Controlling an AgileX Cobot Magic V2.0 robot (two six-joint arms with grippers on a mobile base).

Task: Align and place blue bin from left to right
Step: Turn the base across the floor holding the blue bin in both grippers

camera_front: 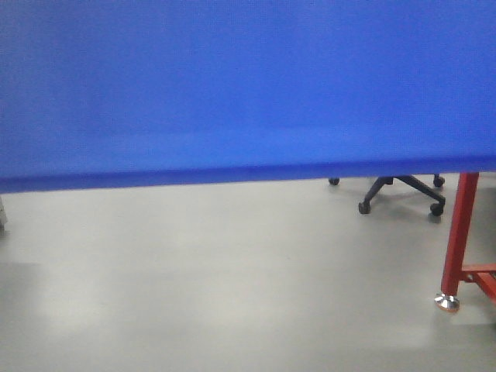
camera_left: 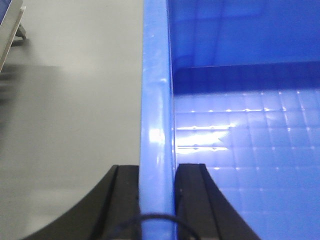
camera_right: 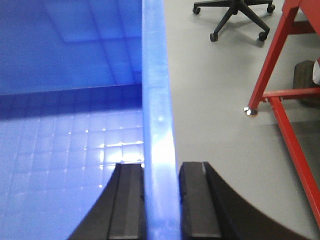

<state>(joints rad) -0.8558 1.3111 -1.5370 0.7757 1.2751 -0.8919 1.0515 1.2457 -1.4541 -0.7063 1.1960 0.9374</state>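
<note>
The blue bin (camera_front: 232, 85) filled the top of the front view, with grey floor (camera_front: 194, 279) showing below its edge. The left gripper (camera_left: 157, 175) reached forward along the bin's left wall, its fingers clamped on the rim. The right gripper (camera_right: 161, 175) clamped the right rim likewise.
</note>
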